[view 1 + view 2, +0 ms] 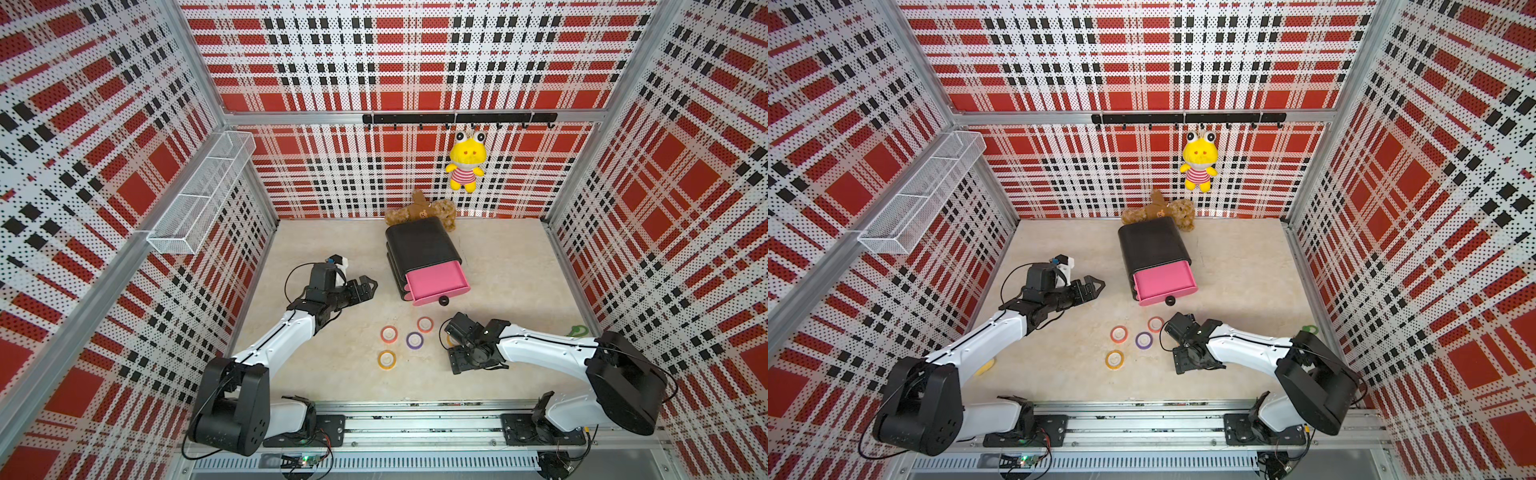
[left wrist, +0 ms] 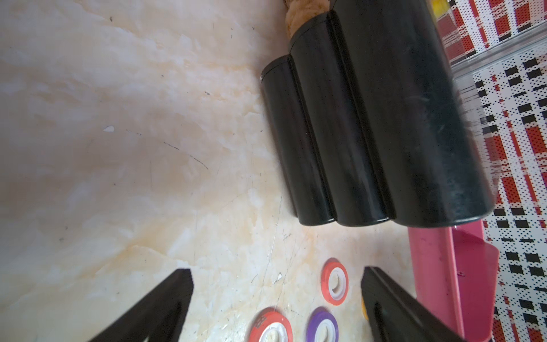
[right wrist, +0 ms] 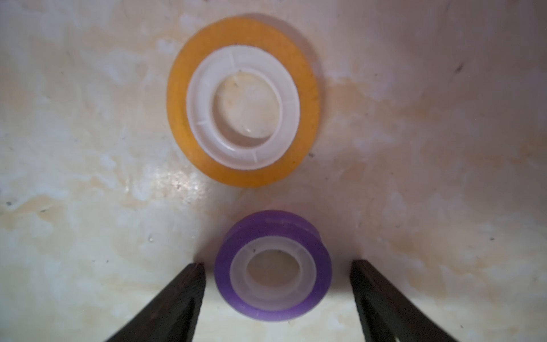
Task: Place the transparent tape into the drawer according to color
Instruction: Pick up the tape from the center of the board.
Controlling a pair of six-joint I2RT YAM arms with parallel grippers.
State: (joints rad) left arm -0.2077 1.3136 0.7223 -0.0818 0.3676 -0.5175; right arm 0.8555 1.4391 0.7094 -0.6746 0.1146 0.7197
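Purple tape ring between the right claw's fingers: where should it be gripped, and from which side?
Take the purple tape ring by its outer rim, on opposite sides, coming straight down. It lies flat, hole up, so probably only that rim offers faces to pinch. The right claw, open, straddles it.

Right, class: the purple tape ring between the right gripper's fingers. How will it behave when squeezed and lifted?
Probably stiff: the purple tape ring is wound on a pale plastic core, so the open right gripper astride it should not crush it. Likely light, being small and hollow. Lying flat on the table, it should slide, not roll.
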